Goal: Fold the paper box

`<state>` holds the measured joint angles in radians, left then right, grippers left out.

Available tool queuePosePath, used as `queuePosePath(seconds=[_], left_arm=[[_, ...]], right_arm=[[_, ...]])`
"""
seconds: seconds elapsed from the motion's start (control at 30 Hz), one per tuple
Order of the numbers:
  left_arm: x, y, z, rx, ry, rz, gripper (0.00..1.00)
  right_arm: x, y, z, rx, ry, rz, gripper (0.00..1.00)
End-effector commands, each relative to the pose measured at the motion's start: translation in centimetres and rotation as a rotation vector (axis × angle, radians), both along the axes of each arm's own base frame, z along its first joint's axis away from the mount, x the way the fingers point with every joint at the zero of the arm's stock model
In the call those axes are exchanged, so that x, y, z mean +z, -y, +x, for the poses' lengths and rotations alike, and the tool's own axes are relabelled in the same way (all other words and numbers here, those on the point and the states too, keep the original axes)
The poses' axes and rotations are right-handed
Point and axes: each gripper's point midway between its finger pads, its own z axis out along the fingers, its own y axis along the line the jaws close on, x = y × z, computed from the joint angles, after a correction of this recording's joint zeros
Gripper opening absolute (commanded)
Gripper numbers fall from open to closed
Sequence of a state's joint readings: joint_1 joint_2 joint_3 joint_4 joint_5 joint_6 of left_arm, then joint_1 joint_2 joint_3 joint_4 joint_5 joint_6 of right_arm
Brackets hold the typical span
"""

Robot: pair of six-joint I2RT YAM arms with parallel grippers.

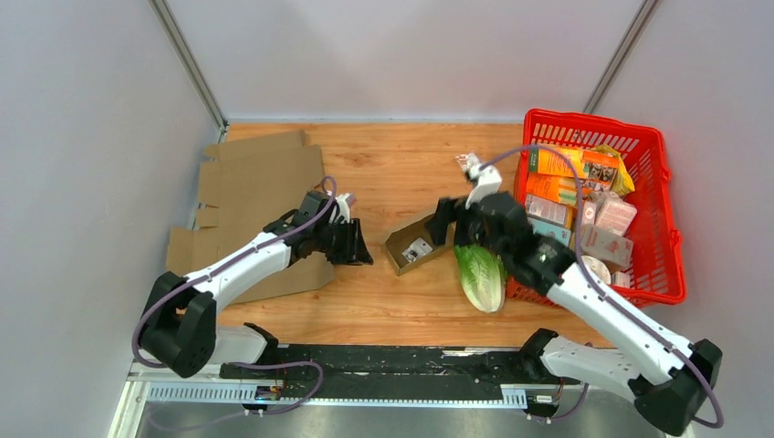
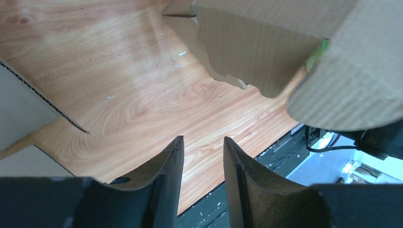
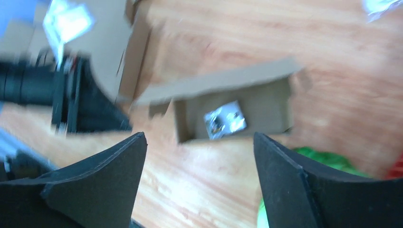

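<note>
The small brown paper box [image 1: 413,243] lies open on the wooden table, its flaps spread and a small shiny packet [image 1: 417,249] inside. In the right wrist view the box [image 3: 256,102] is blurred, with the packet [image 3: 224,118] in it. My left gripper [image 1: 361,254] is just left of the box, with its jaws a little apart and empty. In the left wrist view [image 2: 203,138] the box flaps [image 2: 266,47] hang close ahead at the upper right. My right gripper [image 1: 442,224] is wide open and empty at the box's right end, and shows below it in the right wrist view [image 3: 199,135].
Flat cardboard sheets [image 1: 260,182] lie under and behind the left arm. A red basket [image 1: 662,173] full of packaged groceries stands at the right. A green lettuce [image 1: 481,274] lies between the box and the basket. A small wrapper [image 1: 468,164] lies behind the box.
</note>
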<state>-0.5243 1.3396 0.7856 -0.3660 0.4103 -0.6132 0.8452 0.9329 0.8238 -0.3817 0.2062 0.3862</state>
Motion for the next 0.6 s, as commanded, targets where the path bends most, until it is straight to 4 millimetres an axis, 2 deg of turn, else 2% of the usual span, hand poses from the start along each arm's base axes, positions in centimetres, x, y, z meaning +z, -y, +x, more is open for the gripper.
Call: queuePosePath(seconds=[0.0,0.03,0.07,0.1,0.13,0.17,0.23,0.27,0.3,0.37,0.43,0.57], left_arm=[[3.3,0.4,0.0,-0.021,0.11,-0.073,0.46],[3.6,0.7,-0.2,-0.026,0.108,-0.097,0.48],[3.7,1.0,0.1,-0.019,0.118,-0.116,0.48],[3.4,1.2,0.2,-0.003,0.097,-0.124,0.47],[2.9,1.0,0.7,0.022,0.094,-0.101,0.42],[2.9,1.0,1.2,0.041,0.095,-0.097,0.41],[2.8,1.5,2.1,0.058,0.097,-0.102,0.37],[3.1,2.0,2.6,0.07,0.104,-0.132,0.36],[2.8,2.3,2.9,0.071,0.094,-0.135,0.35],[2.7,2.6,3.5,0.074,0.095,-0.133,0.34],[2.2,3.0,3.7,0.063,0.075,-0.135,0.34],[2.0,3.9,4.4,0.055,0.063,-0.162,0.32]], right_arm=[[2.8,1.4,3.4,-0.005,-0.179,0.036,0.89],[0.2,1.4,4.7,-0.022,-0.289,-0.023,0.89],[3.0,1.7,7.0,-0.051,-0.259,0.001,0.9],[3.0,1.7,8.1,-0.062,-0.275,-0.019,0.91],[2.4,2.0,8.8,-0.081,-0.327,-0.049,0.91],[2.6,1.9,10.9,-0.101,-0.34,-0.051,0.91],[1.8,1.4,12.7,-0.091,-0.375,-0.027,0.91],[-0.2,1.6,14.0,-0.109,-0.43,-0.039,0.9],[0.0,1.7,14.9,-0.119,-0.423,-0.04,0.9],[-1.6,2.1,15.7,-0.149,-0.455,-0.073,0.9],[-3.7,1.9,15.7,-0.139,-0.505,-0.092,0.89],[-6.0,2.8,15.5,-0.186,-0.532,-0.126,0.82]])
